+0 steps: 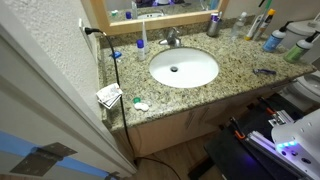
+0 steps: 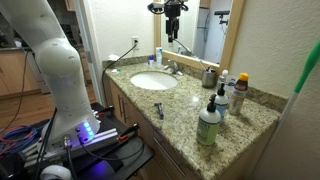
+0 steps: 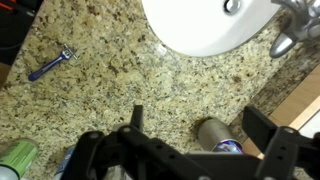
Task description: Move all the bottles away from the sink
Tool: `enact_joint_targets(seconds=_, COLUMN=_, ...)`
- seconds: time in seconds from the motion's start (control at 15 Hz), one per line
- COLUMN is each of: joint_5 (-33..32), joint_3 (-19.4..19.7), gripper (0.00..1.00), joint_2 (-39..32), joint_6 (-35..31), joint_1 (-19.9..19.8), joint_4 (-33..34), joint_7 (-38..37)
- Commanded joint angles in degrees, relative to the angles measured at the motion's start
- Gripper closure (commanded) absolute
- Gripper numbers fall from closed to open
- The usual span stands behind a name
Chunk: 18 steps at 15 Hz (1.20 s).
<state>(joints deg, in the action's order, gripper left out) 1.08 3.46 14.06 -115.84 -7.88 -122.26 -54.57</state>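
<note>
We see the bottles point(image 2: 209, 124) standing together on the counter point(image 2: 185, 100), well right of the sink point(image 2: 152, 81), with a razor point(image 2: 158, 110) and a cup point(image 2: 209, 77) nearby. The gripper point(image 3: 193, 116) hovers above, fingers spread wide, holding nothing.

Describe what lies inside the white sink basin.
Inside the sink only the central drain shows; no bottle lies in it. The faucet hides a little of its back edge.
</note>
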Motion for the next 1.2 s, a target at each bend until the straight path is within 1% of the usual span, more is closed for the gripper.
enact_joint_targets(seconds=0.0, joint_5=0.0, joint_3=-0.46, gripper=0.0, joint_2=0.01, joint_6=0.09, joint_1=-0.16, joint_4=0.08, joint_7=-0.49)
enact_joint_targets(seconds=0.07, joint_5=0.0, joint_3=-0.26, gripper=0.0, joint_2=0.0, joint_6=0.08, joint_1=-0.37, joint_4=-0.1, joint_7=-0.47)
enact_joint_targets(seconds=0.13, joint_5=-1.78, joint_3=-0.14, gripper=0.0, joint_2=-0.74, joint_6=-0.66, joint_1=-1.4, joint_4=-0.35, joint_7=-3.31)
enact_joint_targets(seconds=0.2, joint_5=-5.84, joint_3=-1.02, gripper=0.0, joint_2=-2.85, joint_6=0.82, joint_1=-1.97, joint_4=0.6, joint_7=-5.77)
enact_joint_targets(seconds=0.33, joint_5=-5.85, joint_3=-2.41, gripper=0.0, joint_2=-5.88, joint_6=3.77, joint_1=0.62, joint_4=3.12, joint_7=-5.2)
enact_joint_targets(seconds=0.47, joint_5=-4.62, joint_3=-4.76, gripper=0.0, joint_2=-8.31, joint_6=4.69, joint_1=3.46, joint_4=6.1, joint_7=-5.32)
enact_joint_targets(seconds=0.6, joint_5=-2.72, joint_3=-6.64, gripper=0.0, joint_2=-9.41, joint_6=2.41, joint_1=6.53, joint_4=9.51, joint_7=-3.06)
enact_joint_targets(seconds=0.67, joint_5=-1.27, joint_3=-7.08, gripper=0.0, joint_2=-9.78, joint_6=2.84, joint_1=7.59, joint_4=11.57, joint_7=-2.07)
enact_joint_targets(seconds=0.73, joint_5=0.21, joint_3=-7.0, gripper=0.0, joint_2=-9.45, joint_6=3.35, joint_1=8.17, joint_4=12.76, joint_7=-1.36)
enact_joint_targets(seconds=0.8, joint_5=-2.24, joint_3=-6.95, gripper=0.0, joint_2=-8.56, joint_6=1.85, joint_1=8.0, joint_4=9.13, joint_7=-4.52)
enact_joint_targets(seconds=0.87, joint_5=-1.52, joint_3=-7.32, gripper=0.0, joint_2=-8.61, joint_6=2.01, joint_1=8.7, joint_4=10.65, joint_7=-4.32)
enact_joint_targets(seconds=1.0, joint_5=-1.2, joint_3=-7.31, gripper=0.0, joint_2=-8.5, joint_6=2.12, joint_1=8.84, joint_4=11.78, joint_7=-3.8)
enact_joint_targets(seconds=1.07, joint_5=-3.13, joint_3=-7.62, gripper=0.0, joint_2=-10.92, joint_6=4.63, joint_1=8.89, joint_4=13.06, joint_7=-4.84)
enact_joint_targets(seconds=1.13, joint_5=-3.5, joint_3=-8.06, gripper=0.0, joint_2=-12.93, joint_6=4.6, joint_1=9.42, joint_4=14.41, joint_7=-4.36)
